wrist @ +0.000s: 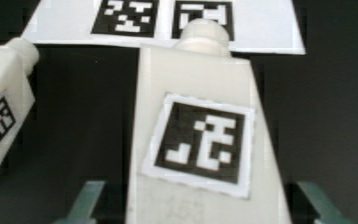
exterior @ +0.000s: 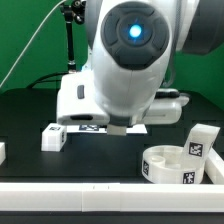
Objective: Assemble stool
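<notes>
The wrist view does most of the work here. The gripper (wrist: 206, 200) is partly closed, with one leg (wrist: 201, 125) lying lengthwise between the two fingers (wrist: 98, 200). There's a dark strip of table on each side of the leg, and it looks like the jaws are gripping it. The leg's square tag faces the camera, and its narrow peg end points away from the gripper toward the marker board (wrist: 247, 28). That peg tip sits right at the board's near edge, though it's hard to say if it actually touches or overlaps. A neighbour leg (wrist: 2, 100) lies just beside it, apart and angled a bit, partly cut off by the frame edge.

In the exterior view the arm (exterior: 130, 60) fills the middle of the frame, with the gripper visible under it and the end of the held leg showing just below the fingers. The marker board (exterior: 88, 127) peeks out below the arm on the black table (exterior: 100, 160). A short leg (exterior: 51, 136) sits at the exterior view's left, near the board. The seat (exterior: 165, 172), a round rimmed disc with tags on its wall, is in the lower right of the frame, well away from the gripper. A leg (exterior: 203, 140) stands in it, leaning to the right, at the exterior view's right.
</notes>
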Controlling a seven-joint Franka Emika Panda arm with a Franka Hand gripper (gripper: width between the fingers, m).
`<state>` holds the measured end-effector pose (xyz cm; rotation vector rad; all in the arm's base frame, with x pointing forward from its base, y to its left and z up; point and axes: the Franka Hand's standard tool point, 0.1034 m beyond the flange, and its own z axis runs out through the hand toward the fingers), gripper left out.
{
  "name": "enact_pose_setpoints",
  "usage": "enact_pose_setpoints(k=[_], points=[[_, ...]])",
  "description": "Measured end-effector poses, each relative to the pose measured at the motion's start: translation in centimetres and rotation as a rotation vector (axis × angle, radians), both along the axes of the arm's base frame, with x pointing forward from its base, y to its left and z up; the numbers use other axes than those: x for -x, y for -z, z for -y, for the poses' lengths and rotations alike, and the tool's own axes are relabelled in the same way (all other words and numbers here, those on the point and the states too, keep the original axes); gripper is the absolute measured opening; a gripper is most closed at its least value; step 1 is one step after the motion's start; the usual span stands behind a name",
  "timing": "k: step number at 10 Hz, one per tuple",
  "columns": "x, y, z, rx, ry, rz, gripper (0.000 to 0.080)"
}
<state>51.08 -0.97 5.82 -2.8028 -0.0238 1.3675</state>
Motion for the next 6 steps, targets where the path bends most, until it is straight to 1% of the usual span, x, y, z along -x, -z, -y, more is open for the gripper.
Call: enact_pose_setpoints(k=[3, 4, 5, 6], points=[[-0.4, 0.5, 0.2, 0.003, 0.0, 0.036, 0.0327], [-0.9, 0.6, 0.3, 0.005, -0.002, 0.065, 0.0327], [-2.0, 0.4, 0.2, 0.005, -0.007, 0.14, 0.0327], [-3.1, -0.9, -0.4, -0.001, -0.018, 0.239, 0.0327]])
